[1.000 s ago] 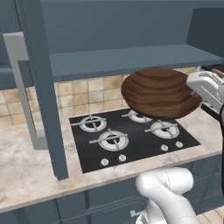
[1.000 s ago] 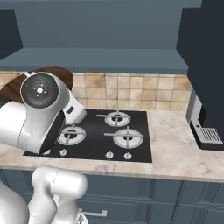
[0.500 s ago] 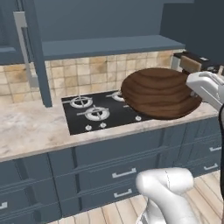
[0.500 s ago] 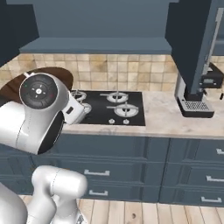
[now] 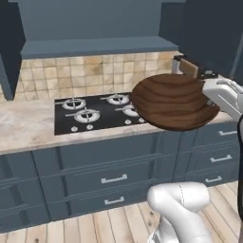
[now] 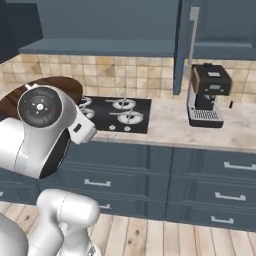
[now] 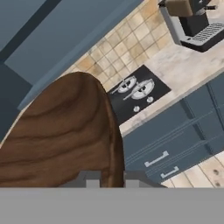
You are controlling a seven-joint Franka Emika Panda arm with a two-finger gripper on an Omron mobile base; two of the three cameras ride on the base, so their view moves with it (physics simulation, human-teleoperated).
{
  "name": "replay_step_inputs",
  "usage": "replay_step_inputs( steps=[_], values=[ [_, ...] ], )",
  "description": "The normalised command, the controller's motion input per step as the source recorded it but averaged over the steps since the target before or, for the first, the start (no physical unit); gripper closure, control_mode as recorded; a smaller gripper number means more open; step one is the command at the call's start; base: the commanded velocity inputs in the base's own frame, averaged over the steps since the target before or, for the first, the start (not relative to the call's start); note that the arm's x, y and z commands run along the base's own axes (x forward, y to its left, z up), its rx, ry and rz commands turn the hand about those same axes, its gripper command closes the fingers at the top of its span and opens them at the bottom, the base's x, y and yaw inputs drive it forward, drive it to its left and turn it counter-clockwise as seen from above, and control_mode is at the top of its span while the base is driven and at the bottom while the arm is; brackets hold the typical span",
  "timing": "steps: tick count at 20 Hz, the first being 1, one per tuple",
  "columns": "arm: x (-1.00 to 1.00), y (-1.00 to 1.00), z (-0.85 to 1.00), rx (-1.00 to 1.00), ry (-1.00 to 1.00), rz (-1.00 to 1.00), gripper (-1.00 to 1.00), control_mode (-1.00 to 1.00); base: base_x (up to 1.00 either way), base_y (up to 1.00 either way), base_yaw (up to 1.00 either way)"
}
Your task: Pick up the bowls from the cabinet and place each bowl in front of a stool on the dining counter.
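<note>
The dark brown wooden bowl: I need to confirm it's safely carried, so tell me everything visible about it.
The dark brown wooden bowl is wide and shallow, with darker grain bands across its surface. It is lifted clear of the beige counter, tilted, in front of the black gas hob. The gripper is shut on its rim; in the hand view the bowl rises right above the fingertips. Nothing else touches it.

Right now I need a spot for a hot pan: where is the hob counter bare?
The beige counter is bare left of the gas hob. Another bare stretch lies between the hob and the coffee machine. The hob's right end is crowded: the tool holds the wooden bowl in front of it.
</note>
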Motion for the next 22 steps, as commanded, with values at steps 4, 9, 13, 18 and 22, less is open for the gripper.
replay_step_inputs(
  steps=[4, 9, 13, 18, 22],
  values=[
    [0.00, 0.00, 0.00, 0.00, 0.00, 0.00, 1.00, 1.00, -0.02, -0.90, 0.38],
    [0.00, 0.00, 0.00, 0.00, 0.00, 0.00, 1.00, 1.00, 0.00, -0.56, 0.46],
    [0.00, 0.00, 0.00, 0.00, 0.00, 0.00, 1.00, 1.00, -0.05, -0.06, 0.52],
    [0.00, 0.00, 0.00, 0.00, 0.00, 0.00, 1.00, 1.00, -0.25, 0.00, 0.53],
    [0.00, 0.00, 0.00, 0.00, 0.00, 0.00, 1.00, 1.00, -0.45, 0.00, 0.53]
  ],
)
